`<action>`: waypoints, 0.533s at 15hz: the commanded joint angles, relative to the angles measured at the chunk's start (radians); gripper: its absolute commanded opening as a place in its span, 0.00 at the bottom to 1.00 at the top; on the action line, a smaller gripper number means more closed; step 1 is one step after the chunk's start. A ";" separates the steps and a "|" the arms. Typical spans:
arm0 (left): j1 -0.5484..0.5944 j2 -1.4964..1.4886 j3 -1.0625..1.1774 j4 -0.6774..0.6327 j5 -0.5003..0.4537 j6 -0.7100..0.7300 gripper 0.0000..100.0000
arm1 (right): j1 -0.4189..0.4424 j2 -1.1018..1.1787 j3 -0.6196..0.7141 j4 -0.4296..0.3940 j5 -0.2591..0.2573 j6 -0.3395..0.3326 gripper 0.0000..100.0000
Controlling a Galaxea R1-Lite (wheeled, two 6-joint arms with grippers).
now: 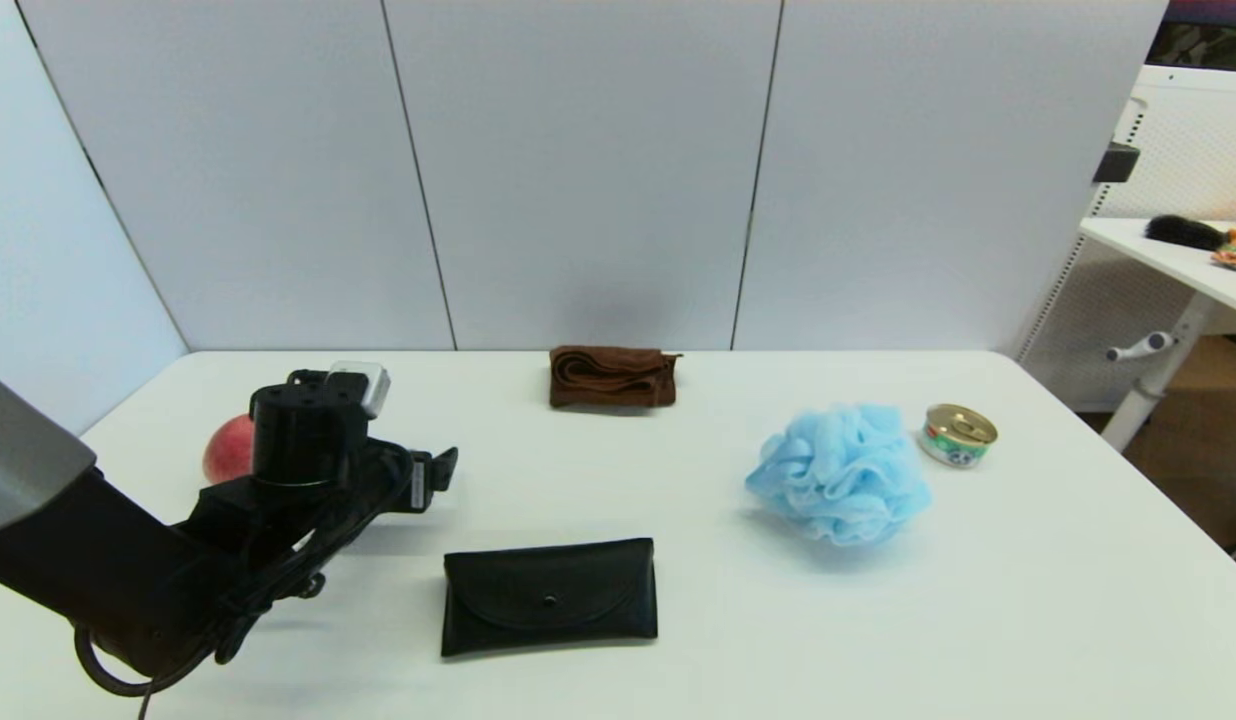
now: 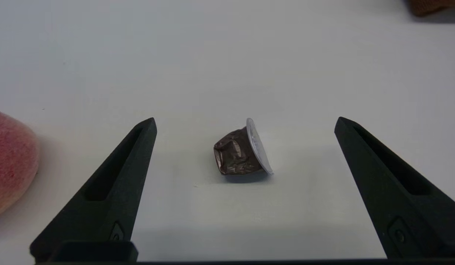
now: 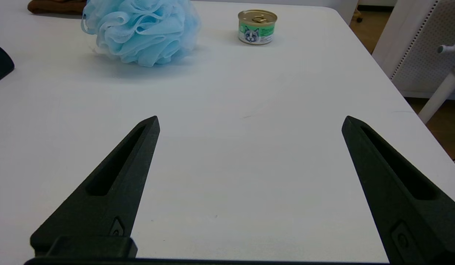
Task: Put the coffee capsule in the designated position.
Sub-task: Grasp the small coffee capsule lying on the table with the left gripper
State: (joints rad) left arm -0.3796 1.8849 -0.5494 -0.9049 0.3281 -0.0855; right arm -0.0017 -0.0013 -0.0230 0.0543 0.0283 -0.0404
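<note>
One crumpled dark-brown coffee capsule (image 2: 242,154) with a silvery-white flat end lies on its side on the counter (image 2: 227,66), between the released left tool's (image 2: 245,123) spread fingers. Near the peach (image 2: 10,162); no writing readable on it.

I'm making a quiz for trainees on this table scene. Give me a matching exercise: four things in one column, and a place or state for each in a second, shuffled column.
Things:
1. coffee capsule
2. left gripper
3. tin can
4. brown cloth

Places or states:
A. folded, at the table's far edge by the wall
B. lying on its side on the table, not gripped
C. beside the blue bath sponge, near the table's right edge
D. open, one finger on each side of the capsule

Pairs: 1-B, 2-D, 3-C, 4-A
</note>
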 commanded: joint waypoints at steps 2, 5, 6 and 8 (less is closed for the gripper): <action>-0.088 0.039 -0.003 -0.014 0.085 -0.102 1.00 | 0.000 0.001 0.000 0.001 0.001 -0.001 1.00; -0.093 0.033 -0.009 -0.015 0.092 -0.105 1.00 | 0.000 0.001 0.000 0.001 0.001 -0.001 1.00; -0.093 0.025 -0.011 -0.014 0.091 -0.102 1.00 | 0.000 0.001 0.000 0.001 0.001 -0.001 1.00; -0.093 0.014 -0.011 -0.011 0.089 -0.102 1.00 | 0.000 0.001 0.000 0.001 0.001 -0.001 1.00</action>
State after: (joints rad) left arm -0.4719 1.9147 -0.5594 -0.9130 0.4162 -0.1862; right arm -0.0017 -0.0013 -0.0230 0.0547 0.0283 -0.0409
